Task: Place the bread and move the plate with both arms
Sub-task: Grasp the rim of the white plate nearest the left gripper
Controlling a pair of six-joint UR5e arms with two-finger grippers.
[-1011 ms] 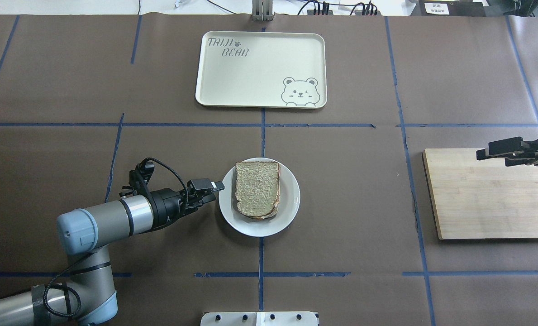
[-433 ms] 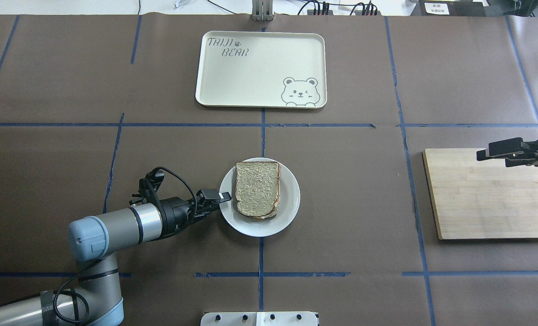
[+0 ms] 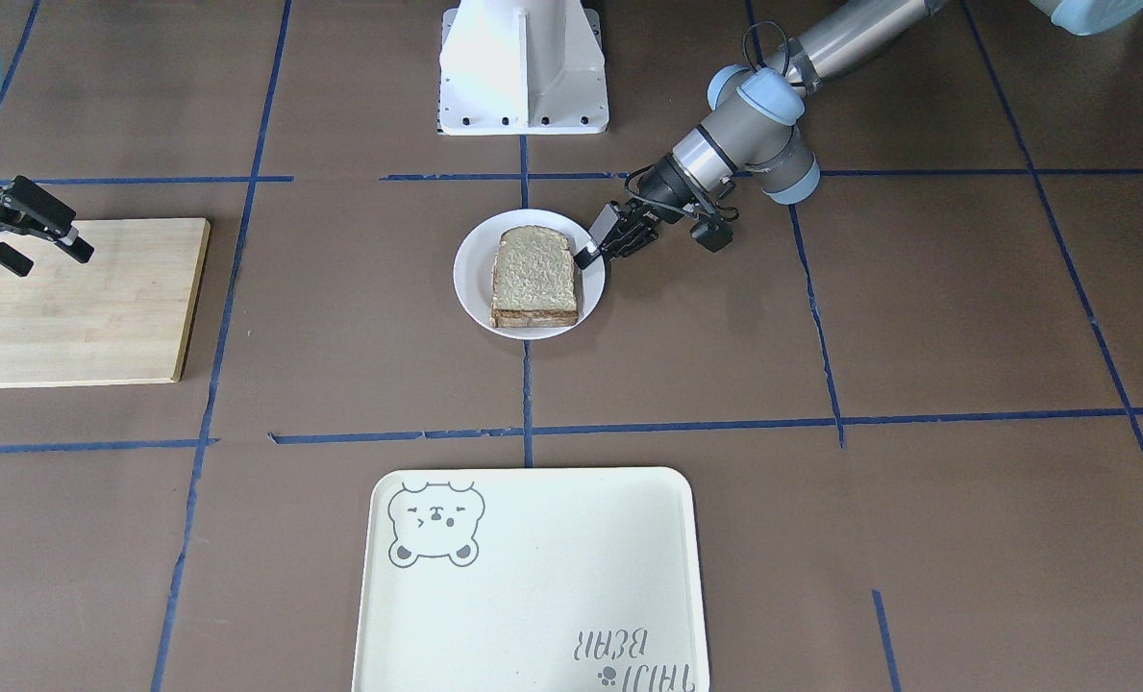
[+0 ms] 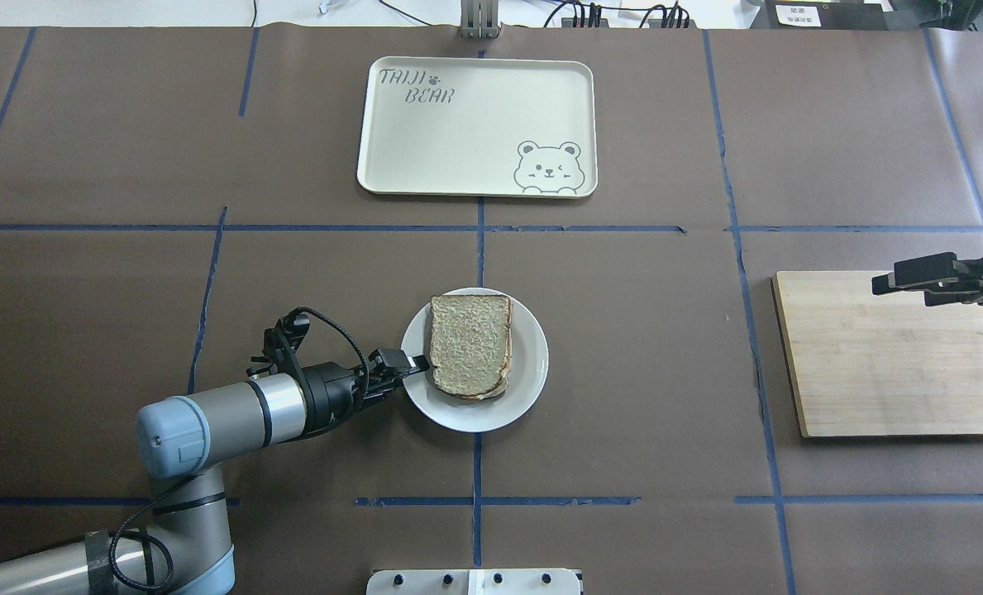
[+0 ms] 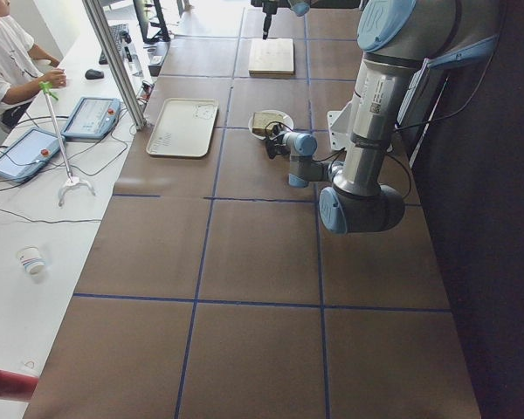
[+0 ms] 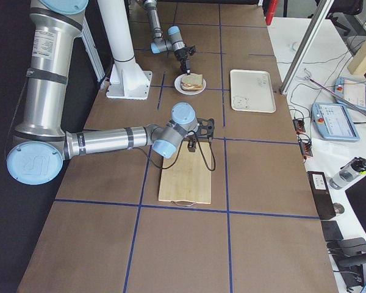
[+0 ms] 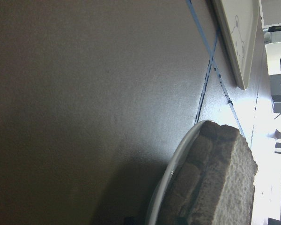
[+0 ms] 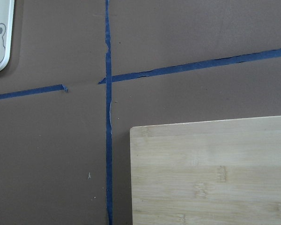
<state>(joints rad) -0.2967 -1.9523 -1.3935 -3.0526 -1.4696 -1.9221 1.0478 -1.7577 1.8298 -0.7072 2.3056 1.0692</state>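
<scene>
Bread point(image 4: 469, 343), two stacked tan brown-crusted slices, lies on the round white plate point(image 4: 532, 373) on the brown table point(image 4: 623, 330). Left gripper point(image 4: 407, 369) and right gripper point(image 4: 880, 285) gape, holding nothing.

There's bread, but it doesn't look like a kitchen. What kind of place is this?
Probably a robot test lab: a left arm and a right arm work over a table gridded with blue tape, and a person sits alongside with control tablets.

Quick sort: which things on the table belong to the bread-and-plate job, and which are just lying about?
Job:
- bread
- plate
- left gripper
- right gripper

Lying about, as far as shown:
- tray
- wooden board
</scene>
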